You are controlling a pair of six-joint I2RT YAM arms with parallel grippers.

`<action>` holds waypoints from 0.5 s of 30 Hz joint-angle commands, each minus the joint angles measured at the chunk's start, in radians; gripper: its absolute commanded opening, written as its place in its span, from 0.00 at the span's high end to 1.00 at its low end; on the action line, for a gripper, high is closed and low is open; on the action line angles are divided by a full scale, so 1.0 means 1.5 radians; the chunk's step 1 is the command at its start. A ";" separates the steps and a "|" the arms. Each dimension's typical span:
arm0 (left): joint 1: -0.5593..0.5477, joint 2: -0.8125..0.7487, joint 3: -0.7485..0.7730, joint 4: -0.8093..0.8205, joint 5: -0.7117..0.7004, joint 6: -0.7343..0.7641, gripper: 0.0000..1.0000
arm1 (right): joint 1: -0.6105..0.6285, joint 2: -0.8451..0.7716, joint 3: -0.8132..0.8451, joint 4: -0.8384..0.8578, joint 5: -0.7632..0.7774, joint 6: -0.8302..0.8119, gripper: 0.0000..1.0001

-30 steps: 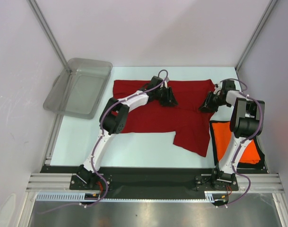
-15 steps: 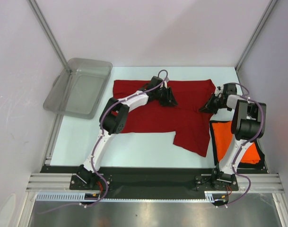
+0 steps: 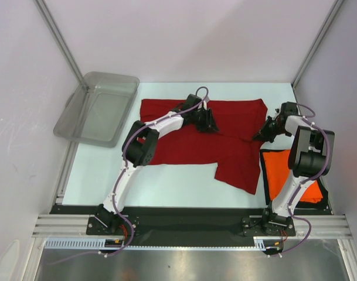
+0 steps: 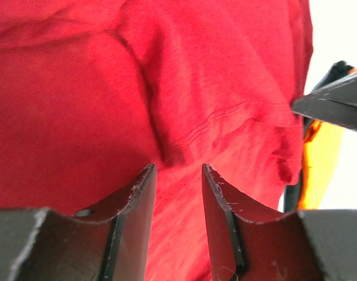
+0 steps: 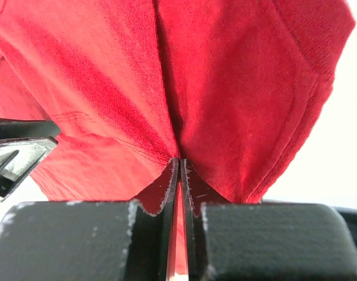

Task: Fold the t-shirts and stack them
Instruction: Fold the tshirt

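Looking from the near edge, we are seeing the bright orange cloth t-shirt lying at the right of the pale table. Farther in, the dark red cloth t-shirt is lying spread across the middle. Our right gripper is pinching a fold at its right edge, while our left gripper is hanging over its far part, jaws spread. The translucent grey plastic tub is sitting far left.

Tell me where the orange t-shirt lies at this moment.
In the top view, the orange t-shirt lies on the table at its near right side, under the right arm, just right of the dark red t-shirt.
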 commanded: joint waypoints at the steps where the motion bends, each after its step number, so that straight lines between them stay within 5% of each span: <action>1: 0.005 -0.068 0.002 -0.065 -0.034 0.064 0.57 | -0.001 -0.012 0.041 -0.061 0.022 -0.014 0.92; 3: 0.006 -0.083 0.005 -0.083 -0.038 0.090 0.58 | -0.001 -0.012 0.071 -0.096 0.026 -0.019 0.85; 5: 0.007 -0.098 0.005 -0.111 -0.049 0.109 0.58 | -0.001 -0.009 0.096 -0.130 0.053 -0.026 0.63; 8: 0.012 -0.123 0.008 -0.146 -0.066 0.149 0.57 | -0.002 -0.003 0.149 -0.125 0.101 -0.036 0.50; 12: 0.038 -0.157 0.005 -0.172 -0.073 0.183 0.57 | -0.002 0.042 0.234 -0.062 0.117 -0.011 0.48; 15: 0.070 -0.168 0.000 -0.176 -0.065 0.194 0.58 | 0.001 0.086 0.267 0.013 0.110 0.055 0.57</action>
